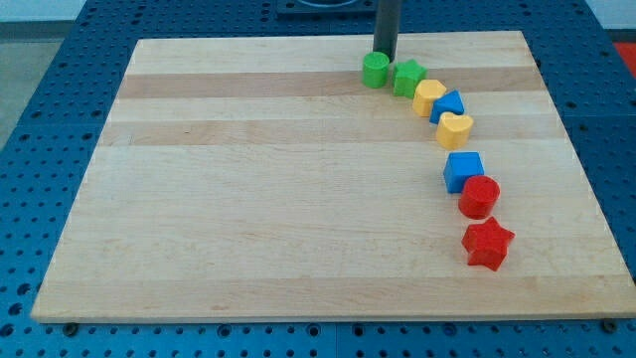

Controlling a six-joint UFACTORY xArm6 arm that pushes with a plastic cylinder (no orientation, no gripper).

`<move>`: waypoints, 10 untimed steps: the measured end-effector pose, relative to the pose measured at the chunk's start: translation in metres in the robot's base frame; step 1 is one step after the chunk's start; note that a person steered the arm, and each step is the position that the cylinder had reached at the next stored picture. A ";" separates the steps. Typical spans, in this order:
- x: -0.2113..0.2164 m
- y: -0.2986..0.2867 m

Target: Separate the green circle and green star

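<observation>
The green circle (375,70) sits near the top edge of the wooden board (248,199), right of centre. The green star (407,77) lies just to its right, almost touching it. My tip (385,53) stands just above the two, at the circle's upper right edge, close to the gap between the circle and the star.
A curved row of blocks runs down from the star toward the view's bottom right: a yellow hexagon (429,96), a blue block (448,105), a yellow heart (455,129), a blue cube (463,170), a red circle (479,196), a red star (487,244).
</observation>
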State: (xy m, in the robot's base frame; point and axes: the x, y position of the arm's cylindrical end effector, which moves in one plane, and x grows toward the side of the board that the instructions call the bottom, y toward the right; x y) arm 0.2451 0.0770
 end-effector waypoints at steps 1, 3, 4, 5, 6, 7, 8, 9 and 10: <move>0.001 -0.016; 0.007 -0.049; 0.007 -0.046; 0.006 -0.003; 0.004 0.003; 0.011 0.003; 0.016 -0.002; 0.016 -0.026; 0.025 -0.041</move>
State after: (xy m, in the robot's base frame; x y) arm 0.2697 0.0364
